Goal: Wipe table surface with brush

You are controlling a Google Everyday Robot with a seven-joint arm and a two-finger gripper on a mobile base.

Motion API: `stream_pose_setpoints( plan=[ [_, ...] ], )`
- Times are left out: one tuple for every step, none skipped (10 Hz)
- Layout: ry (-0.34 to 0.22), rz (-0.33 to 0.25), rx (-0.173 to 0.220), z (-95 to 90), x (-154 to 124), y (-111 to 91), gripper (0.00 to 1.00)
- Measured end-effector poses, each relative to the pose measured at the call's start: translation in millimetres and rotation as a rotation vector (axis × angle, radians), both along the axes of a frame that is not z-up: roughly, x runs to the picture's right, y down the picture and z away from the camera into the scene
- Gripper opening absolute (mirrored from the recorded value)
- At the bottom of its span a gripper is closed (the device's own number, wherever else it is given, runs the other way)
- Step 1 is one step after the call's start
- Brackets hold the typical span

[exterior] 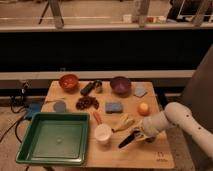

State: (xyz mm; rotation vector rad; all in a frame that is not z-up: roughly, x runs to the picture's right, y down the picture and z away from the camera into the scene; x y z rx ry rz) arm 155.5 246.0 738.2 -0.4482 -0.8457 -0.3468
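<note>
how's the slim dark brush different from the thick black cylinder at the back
The slim dark brush is thin and tapered; the thick black cylinder is stubbier. The brush is held in the gripper near the light-brown wooden table's front right; the cylinder lies free at the back, beside the orange bowl. Both are dark and lie diagonally.

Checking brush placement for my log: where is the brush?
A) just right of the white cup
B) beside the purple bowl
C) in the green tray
A: the brush slants down-left from the gripper, its tip near the white cup on the table.
</note>
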Motion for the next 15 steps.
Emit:
stream_pose_setpoints(
  plan=[
    [0.004, 0.001, -0.015, -7.4, 2.0, 10.4, 0.0],
    [0.006, 0.0, -0.025, -13.8, 3.2, 20.4, 0.0],
    [0.007, -0.006, -0.035, -18.5, 2.6, 29.6, 0.0],
    [0.001, -0.02, -0.052, -21.7, -1.6, 41.2, 0.0],
    [-0.003, -0.029, -0.062, -21.7, -4.6, 46.7, 0.0],
    [-0.012, -0.04, -0.074, -23.0, -8.6, 50.9, 0.0],
    [-0.022, -0.054, -0.085, -26.1, -15.1, 56.7, 0.0],
    [-0.041, -0.079, -0.098, -31.7, -28.3, 64.6, 0.0],
    [-0.06, -0.1, -0.102, -35.4, -41.8, 69.4, 0.0],
    [-0.088, -0.125, -0.111, -37.5, -59.6, 75.0, 0.0],
    [-0.121, -0.159, -0.124, -36.5, -79.7, 81.9, 0.0],
    [-0.144, -0.182, -0.131, -34.2, -90.8, 86.1, 0.0],
    [-0.156, -0.198, -0.134, -30.9, -97.1, 88.7, 0.0],
    [-0.17, -0.212, -0.126, -24.7, -102.0, 88.0, 0.0],
    [-0.178, -0.219, -0.112, -18.7, -105.6, 82.7, 0.0]
  ],
)
